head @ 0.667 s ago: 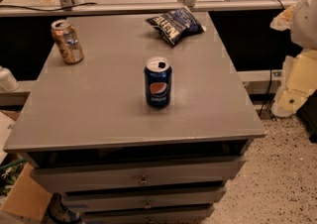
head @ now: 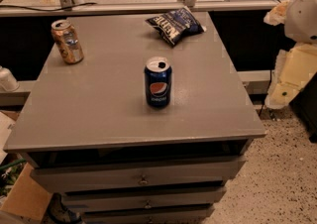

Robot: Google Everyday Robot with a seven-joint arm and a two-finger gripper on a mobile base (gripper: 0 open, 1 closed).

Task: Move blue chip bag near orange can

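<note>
1. Nearest to the camera is the front of a grey table (head: 99, 119) with drawers (head: 138, 176) under its top. A cardboard box (head: 27, 196) stands on the floor at the lower left.
2. In the middle of the table top a dark blue Pepsi can (head: 158, 83) stands upright, and its top is opened.
3. The gripper (head: 290, 77) is at the right edge of the view. It is off the table, beside the right side of it and over the speckled floor (head: 282, 183). It holds nothing that I can see, and whether it is open or closed I cannot tell.
4. The orange can (head: 67, 41) stands near the far left corner of the table and tilts a little.
5. The blue chip bag (head: 175, 25) lies flat and wrinkled at the far edge, right of the centre. It is well apart from the orange can and from the gripper.
</note>
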